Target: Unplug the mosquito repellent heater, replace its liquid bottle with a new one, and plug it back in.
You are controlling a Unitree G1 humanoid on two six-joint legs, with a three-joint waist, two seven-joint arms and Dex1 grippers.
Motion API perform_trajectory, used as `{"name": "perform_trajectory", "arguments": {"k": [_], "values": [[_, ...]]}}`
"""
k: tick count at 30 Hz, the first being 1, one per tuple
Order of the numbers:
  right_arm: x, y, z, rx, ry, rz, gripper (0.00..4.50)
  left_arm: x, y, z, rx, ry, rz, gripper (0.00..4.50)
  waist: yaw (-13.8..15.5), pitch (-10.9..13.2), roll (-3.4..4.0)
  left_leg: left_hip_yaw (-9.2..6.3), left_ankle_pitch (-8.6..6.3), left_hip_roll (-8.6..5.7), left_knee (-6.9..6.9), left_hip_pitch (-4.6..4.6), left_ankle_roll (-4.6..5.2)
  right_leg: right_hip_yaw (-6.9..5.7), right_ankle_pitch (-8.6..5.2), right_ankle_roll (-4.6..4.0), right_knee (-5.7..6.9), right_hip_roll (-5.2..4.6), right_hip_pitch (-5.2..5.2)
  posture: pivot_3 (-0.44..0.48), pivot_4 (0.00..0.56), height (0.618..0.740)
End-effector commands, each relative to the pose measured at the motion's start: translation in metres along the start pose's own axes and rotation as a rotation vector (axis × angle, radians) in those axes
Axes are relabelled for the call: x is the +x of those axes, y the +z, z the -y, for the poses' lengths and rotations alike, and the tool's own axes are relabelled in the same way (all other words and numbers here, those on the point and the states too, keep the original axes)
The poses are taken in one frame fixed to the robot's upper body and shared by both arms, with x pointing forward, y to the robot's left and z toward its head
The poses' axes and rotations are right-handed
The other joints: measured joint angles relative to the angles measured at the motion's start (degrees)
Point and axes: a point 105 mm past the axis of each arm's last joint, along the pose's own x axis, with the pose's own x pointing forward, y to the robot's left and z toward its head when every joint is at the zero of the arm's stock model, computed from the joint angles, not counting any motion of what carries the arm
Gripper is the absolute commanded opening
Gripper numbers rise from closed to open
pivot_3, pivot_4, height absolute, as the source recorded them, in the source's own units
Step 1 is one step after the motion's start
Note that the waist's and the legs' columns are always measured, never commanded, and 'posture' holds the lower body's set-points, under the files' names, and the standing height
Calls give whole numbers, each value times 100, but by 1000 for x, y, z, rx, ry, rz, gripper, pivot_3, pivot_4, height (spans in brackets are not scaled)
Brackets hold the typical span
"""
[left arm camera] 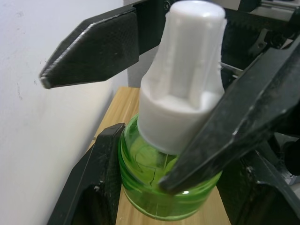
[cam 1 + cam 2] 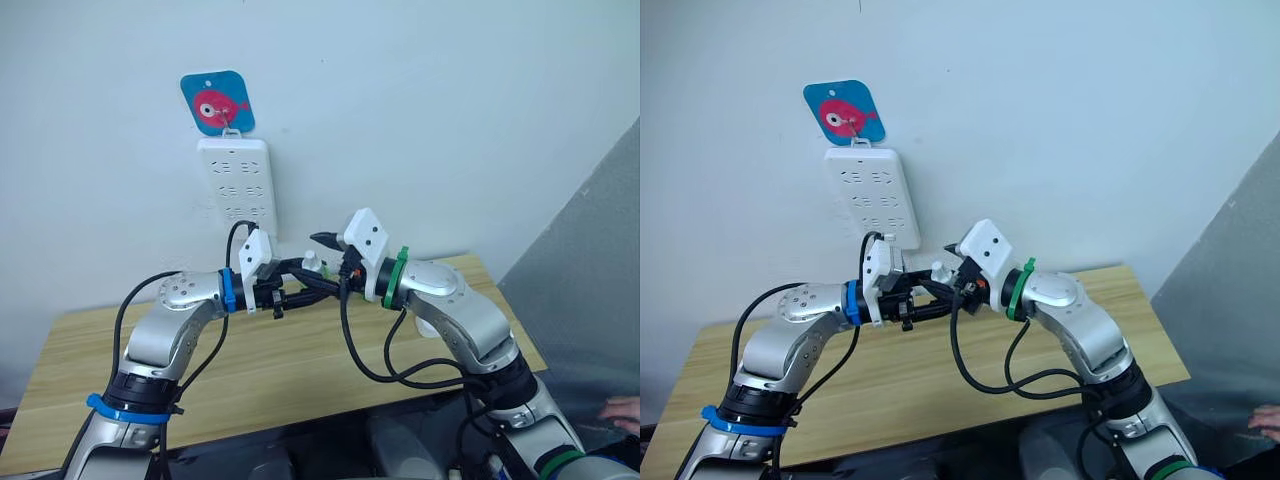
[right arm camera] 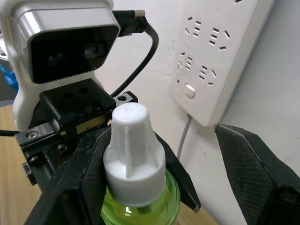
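While both arms meet below the power strip (image 2: 236, 186):
Bottle: green liquid bottle (image 1: 161, 180), white cap (image 3: 132, 154), just below the strip.
Left gripper (image 1: 154, 187): clamped on the bottle's glass.
Right gripper (image 3: 154, 187): spread wide around the cap.

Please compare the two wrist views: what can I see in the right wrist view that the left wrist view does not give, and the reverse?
Right wrist view: the white power strip on the wall, its cord hanging below, and the left arm's wrist camera. Left wrist view: the green bottle down to its base. Shared: that bottle with its white cap, the left tool gripping the glass, the right tool open around the cap, and the wooden table.
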Motion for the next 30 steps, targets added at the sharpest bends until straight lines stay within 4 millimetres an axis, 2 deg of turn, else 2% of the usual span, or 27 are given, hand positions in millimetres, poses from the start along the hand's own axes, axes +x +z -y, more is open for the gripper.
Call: {"name": "perform_trajectory", "arguments": {"k": [1, 6, 10, 13, 18, 21, 26, 30], "values": [[-23, 10, 11, -35, -8, 15, 3531, -3, 9, 0, 42, 7, 25, 2294, 11, 0, 0, 0, 0, 0, 0, 0, 0, 0, 0, 0, 0, 0, 0, -179, 67, 736], [-42, 12, 12, -49, 48, -13, 3531, -3, 10, -2, 44, 8, 23, 2294, 11, 0, 0, 3, 0, -1, 1, 1, 0, 1, 0, 0, 0, 0, 1, -184, 65, 736], [-49, 17, -5, -48, 150, -23, 3531, -4, 11, -3, 46, 9, 19, 2294, 7, 0, 0, 3, -1, 1, -1, 2, 1, 1, -1, -1, 0, 2, 1, -186, 62, 736], [-37, 21, -12, -61, 144, -1, 3531, -3, 11, -4, 48, 8, 18, 2294, -1, 0, 0, 2, -1, 2, -1, 2, 1, 1, -1, -2, 0, 4, 1, -191, 61, 736], [-9, 24, -9, -92, 64, 26, 3531, -1, 12, -3, 50, -3, 21, 2294, -31, -1, 0, 3, 0, 3, 0, 3, 0, 2, -1, -2, 3, 7, 0, -195, 61, 736], [1, 25, -7, -101, 38, 35, 3531, 1, 13, -3, 51, -6, 23, 2294, -22, -1, -1, 1, 0, 2, 1, 0, 0, 0, -1, -2, 1, 4, 1, -194, 62, 736], [7, 23, 2, -118, -9, 41, 3531, 4, 13, 1, 54, -17, 27, 2294, -22, -1, -1, 0, 0, 2, 0, 1, 0, 0, -1, -2, 0, 3, 1, -193, 58, 736], [-3, 22, 14, -111, -37, 33, 3531, 3, 12, 1, 53, -15, 23, 2294, -29, -1, -1, 0, 0, 2, 0, 2, 0, 0, -1, -2, 1, 3, 1, -194, 56, 736]]}}
